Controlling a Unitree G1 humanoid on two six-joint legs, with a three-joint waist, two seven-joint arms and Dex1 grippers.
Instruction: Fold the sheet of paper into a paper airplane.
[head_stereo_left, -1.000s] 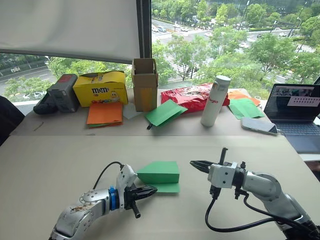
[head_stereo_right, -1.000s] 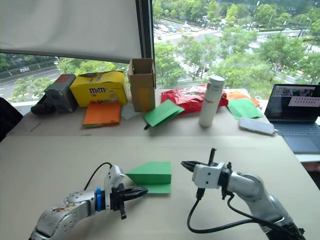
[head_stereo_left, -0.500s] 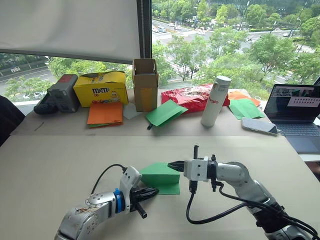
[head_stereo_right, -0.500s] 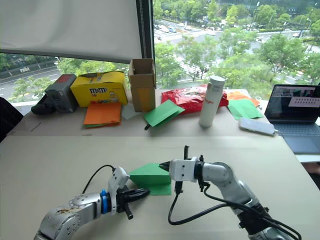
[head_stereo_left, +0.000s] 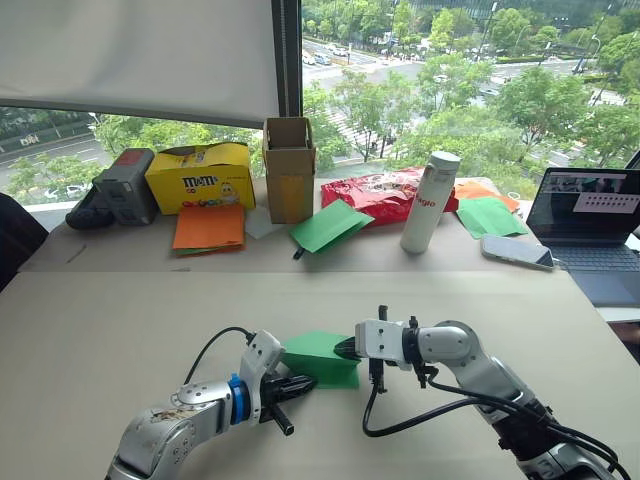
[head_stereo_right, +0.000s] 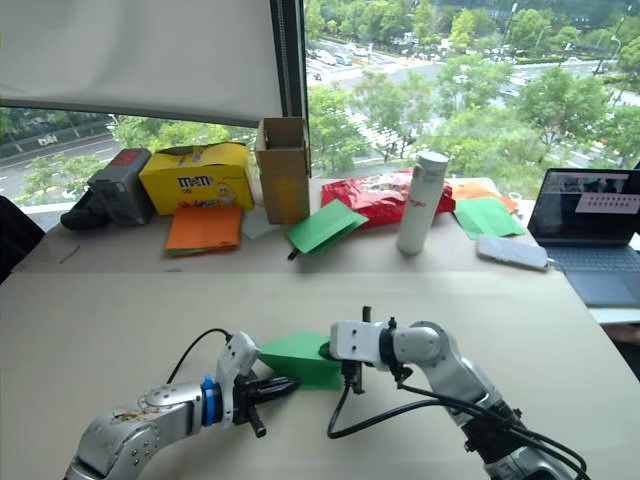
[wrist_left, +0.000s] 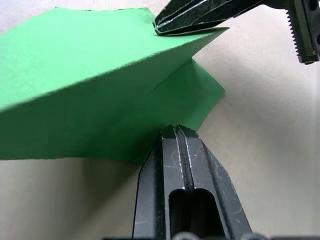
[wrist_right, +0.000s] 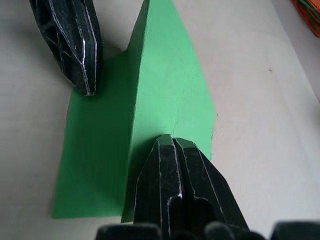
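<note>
The sheet of paper (head_stereo_left: 318, 350) lies partly folded on the beige table (head_stereo_left: 120, 320). It has a flat lower layer and a raised upper flap (wrist_right: 170, 85). My left gripper (head_stereo_left: 303, 384) is shut, and its tip (wrist_left: 175, 131) sits at the near edge of the lower layer. The left gripper's fingertips (wrist_right: 85, 87) rest on that flat layer. My right gripper (head_stereo_left: 343, 348) is shut too, and its tip (wrist_right: 167, 139) lies on top of the raised flap near the flap's right corner. The two tips are about half a gripper length apart.
Along the back of the table stand a grey device (head_stereo_left: 120, 185), a yellow box (head_stereo_left: 200, 175), a cardboard box (head_stereo_left: 290, 165), orange sheets (head_stereo_left: 210, 228), a spare green sheet (head_stereo_left: 330, 225), a red bag (head_stereo_left: 375, 190) and a white bottle (head_stereo_left: 430, 200). A phone (head_stereo_left: 515, 252) and a laptop (head_stereo_left: 590, 215) are at the right.
My right gripper has moved left from open table to the paper and now touches the raised flap. My left gripper has barely moved at the near edge of the lower layer.
</note>
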